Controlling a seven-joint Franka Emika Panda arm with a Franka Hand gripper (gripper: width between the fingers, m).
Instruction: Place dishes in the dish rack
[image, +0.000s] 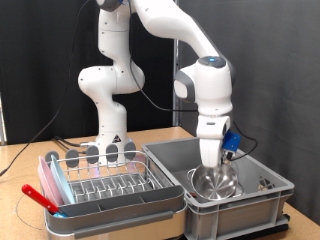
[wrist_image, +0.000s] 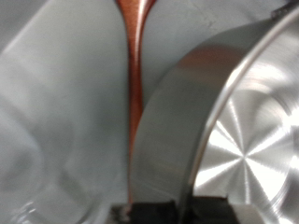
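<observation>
The end effector is down inside the grey bin on the exterior view's right, reaching almost straight down from the arm so that its tip meets the steel bowl. The bowl lies low in the bin near its left wall, so a top-down approach suits the high sides. In the wrist view the bowl fills the right half of the frame, its rim curving close past the camera and a thin reddish streak running along the surface, likely a reflection. A dark finger tip shows at the frame edge right by the rim, which suggests a pinch on the rim, and the fingers are nearly shut, with the rim between them.

The rack, holding pink and blue plates, sits in its grey tray, just beside the bin on the worktop, at the exterior view's left. Its other prongs look bare; any glass pieces there are too faint to confirm.
</observation>
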